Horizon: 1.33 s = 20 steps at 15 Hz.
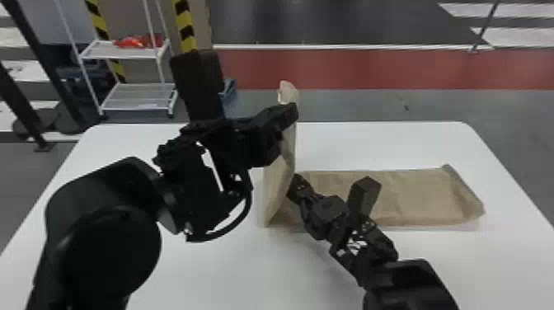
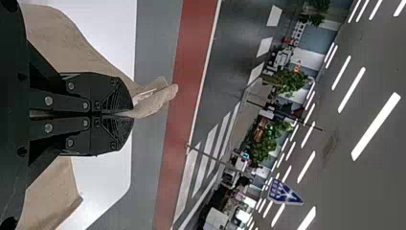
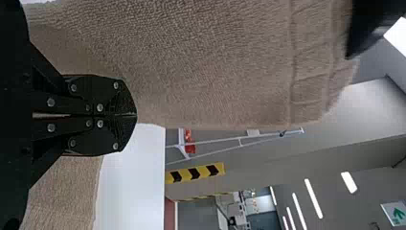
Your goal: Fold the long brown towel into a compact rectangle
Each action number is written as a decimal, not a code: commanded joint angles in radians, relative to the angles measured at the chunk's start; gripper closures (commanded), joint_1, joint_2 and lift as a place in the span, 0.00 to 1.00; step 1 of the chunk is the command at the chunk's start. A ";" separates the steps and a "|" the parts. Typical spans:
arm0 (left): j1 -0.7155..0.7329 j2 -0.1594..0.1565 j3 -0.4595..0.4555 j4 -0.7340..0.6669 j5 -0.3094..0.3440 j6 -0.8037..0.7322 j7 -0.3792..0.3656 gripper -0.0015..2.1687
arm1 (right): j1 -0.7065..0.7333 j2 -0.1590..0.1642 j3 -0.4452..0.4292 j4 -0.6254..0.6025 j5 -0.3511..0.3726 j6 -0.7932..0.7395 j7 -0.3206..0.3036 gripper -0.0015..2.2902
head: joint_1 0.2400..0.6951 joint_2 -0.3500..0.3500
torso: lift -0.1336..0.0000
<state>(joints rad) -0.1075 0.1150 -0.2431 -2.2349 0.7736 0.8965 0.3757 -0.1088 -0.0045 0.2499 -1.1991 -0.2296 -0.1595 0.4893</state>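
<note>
Across the counter (image 1: 231, 272), from its middle toward its right edge: one long brown towel (image 1: 412, 198), a broad stretch lying flat, its end short of that edge; opposite end raised upright above the counter's middle, pinched in the left pincer (image 1: 292, 110), fingers closed on it, a small flap of cloth protruding past the tips; right pincer (image 1: 295, 188), low, at the base of the raised cloth, narrow, fingers together; beyond the counter's far left corner, one white rack (image 1: 136, 97), red item (image 1: 140, 41) on its upper shelf.
</note>
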 commanded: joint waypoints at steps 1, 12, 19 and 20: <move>-0.011 0.005 -0.018 0.001 0.013 -0.004 0.000 0.53 | -0.045 0.005 0.035 0.047 -0.004 0.021 0.000 0.87 | 1.00 0.53 | 0.08; -0.020 0.025 0.034 0.004 0.121 -0.023 -0.032 0.53 | -0.312 0.005 0.057 0.388 -0.232 0.113 0.376 0.87 | 0.96 0.58 | 0.08; -0.037 0.009 -0.042 0.075 -0.016 -0.056 -0.032 0.53 | 0.003 0.005 -0.103 0.018 -0.145 0.058 0.221 0.12 | 0.99 0.56 | 0.08; -0.038 0.005 -0.062 0.097 -0.068 -0.056 -0.026 0.53 | 0.064 0.005 -0.162 -0.070 -0.145 0.058 0.210 0.00 | 1.00 0.54 | 0.08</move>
<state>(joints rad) -0.1418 0.1254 -0.2701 -2.1632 0.8002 0.8415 0.3446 -0.1406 0.0001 0.1789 -1.1432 -0.3803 -0.0844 0.7036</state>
